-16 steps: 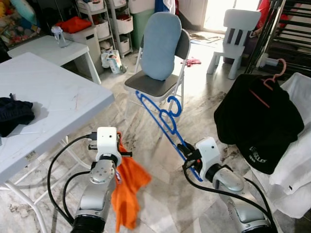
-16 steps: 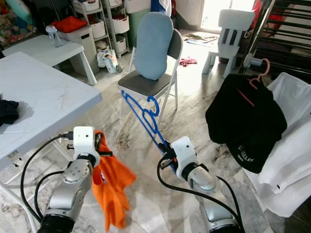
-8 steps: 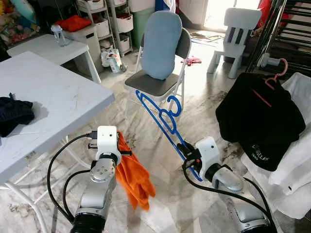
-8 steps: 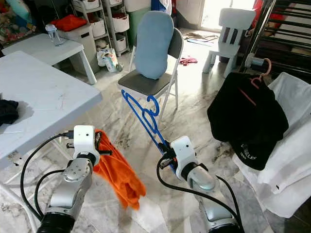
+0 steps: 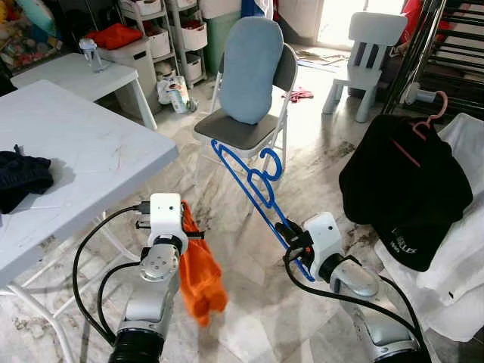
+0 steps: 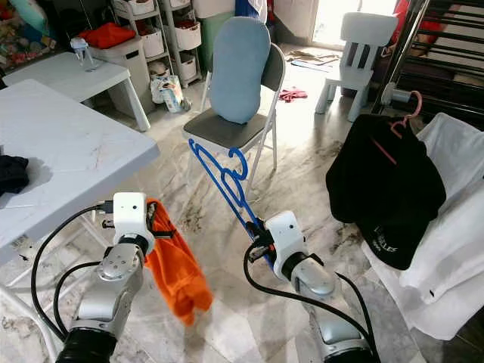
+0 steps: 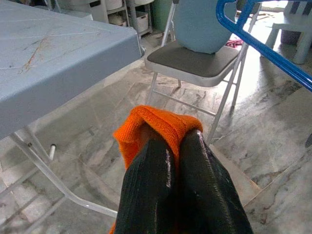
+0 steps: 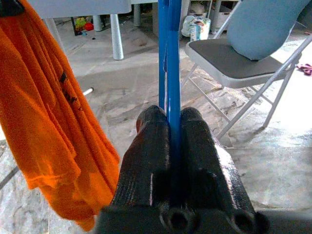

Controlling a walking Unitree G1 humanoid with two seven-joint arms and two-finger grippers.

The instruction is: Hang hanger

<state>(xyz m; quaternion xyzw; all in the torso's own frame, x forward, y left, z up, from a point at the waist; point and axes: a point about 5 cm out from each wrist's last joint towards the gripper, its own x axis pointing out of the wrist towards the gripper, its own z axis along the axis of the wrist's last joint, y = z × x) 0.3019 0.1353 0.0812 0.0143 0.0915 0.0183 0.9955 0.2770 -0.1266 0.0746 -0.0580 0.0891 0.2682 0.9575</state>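
A blue plastic hanger [image 5: 253,178] slants up from my right gripper [image 5: 291,240] toward the folding chair, its hook at the top. The right wrist view shows that gripper [image 8: 170,114] shut on the blue bar [image 8: 168,58]. My left gripper [image 5: 189,234] is shut on the top fold of an orange garment [image 5: 200,276], which hangs loosely beside the left arm above the floor. In the left wrist view the black fingers [image 7: 151,170] pinch the orange cloth [image 7: 156,122]. The hanger and the garment are apart.
A grey folding chair with a blue cushion [image 5: 249,76] stands just beyond the hanger. A white table [image 5: 76,159] with a dark cloth [image 5: 23,178] is at the left. At the right a black garment on a pink hanger [image 5: 404,181] hangs by a rack [image 5: 446,45], over white cloth [image 5: 465,227].
The orange garment has swung back in toward my left arm and now hangs shorter and bunched. The blue hanger and both grippers have stayed about where they were.
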